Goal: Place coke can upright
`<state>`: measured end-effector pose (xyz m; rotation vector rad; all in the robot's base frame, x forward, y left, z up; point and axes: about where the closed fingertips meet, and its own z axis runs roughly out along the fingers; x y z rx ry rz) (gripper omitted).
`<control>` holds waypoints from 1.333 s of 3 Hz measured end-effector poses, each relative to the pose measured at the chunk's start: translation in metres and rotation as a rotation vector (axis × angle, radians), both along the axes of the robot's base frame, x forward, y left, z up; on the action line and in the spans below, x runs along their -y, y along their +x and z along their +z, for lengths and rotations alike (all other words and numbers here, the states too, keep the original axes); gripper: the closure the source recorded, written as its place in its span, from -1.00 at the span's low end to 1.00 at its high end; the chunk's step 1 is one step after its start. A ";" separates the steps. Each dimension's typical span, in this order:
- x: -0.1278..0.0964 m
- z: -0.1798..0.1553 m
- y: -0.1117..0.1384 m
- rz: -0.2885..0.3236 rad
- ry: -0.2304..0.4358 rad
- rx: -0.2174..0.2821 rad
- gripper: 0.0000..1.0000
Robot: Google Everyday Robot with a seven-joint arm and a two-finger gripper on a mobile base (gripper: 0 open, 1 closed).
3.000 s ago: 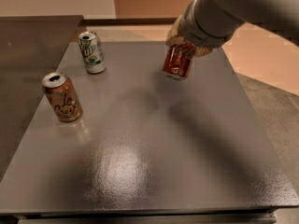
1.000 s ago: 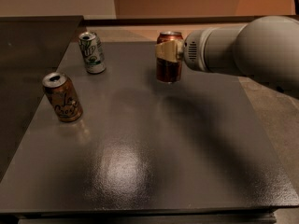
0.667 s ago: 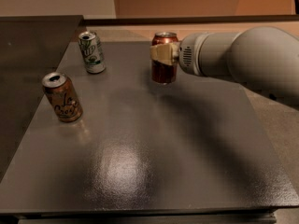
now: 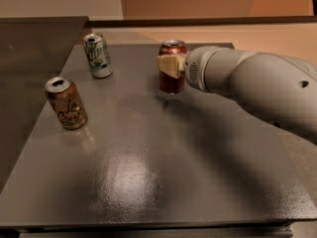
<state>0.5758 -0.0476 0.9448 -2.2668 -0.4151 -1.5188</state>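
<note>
The red coke can (image 4: 171,82) stands upright near the back middle of the grey table (image 4: 148,148), its silver top facing up. My gripper (image 4: 171,65) comes in from the right on the white arm and is shut on the coke can, its tan finger (image 4: 167,65) wrapped across the can's upper half. The can's base is at or just above the table surface; I cannot tell whether it touches.
A green-and-white 7UP can (image 4: 97,55) stands upright at the back left. A brown-orange can (image 4: 66,103) stands upright at the left. A darker surface (image 4: 29,58) adjoins the table on the left. My white arm (image 4: 257,90) covers the right side.
The arm has swung from above to a sideways reach, turning the coke can from tilted to upright. Over the last second the can shifted slightly left and down toward the table.
</note>
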 end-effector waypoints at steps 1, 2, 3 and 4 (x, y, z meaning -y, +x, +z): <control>-0.002 -0.003 -0.005 -0.025 0.005 0.045 1.00; -0.001 -0.008 -0.009 -0.040 0.008 0.070 1.00; 0.004 -0.014 -0.011 -0.054 0.003 0.077 1.00; 0.010 -0.022 -0.010 -0.063 -0.004 0.080 0.66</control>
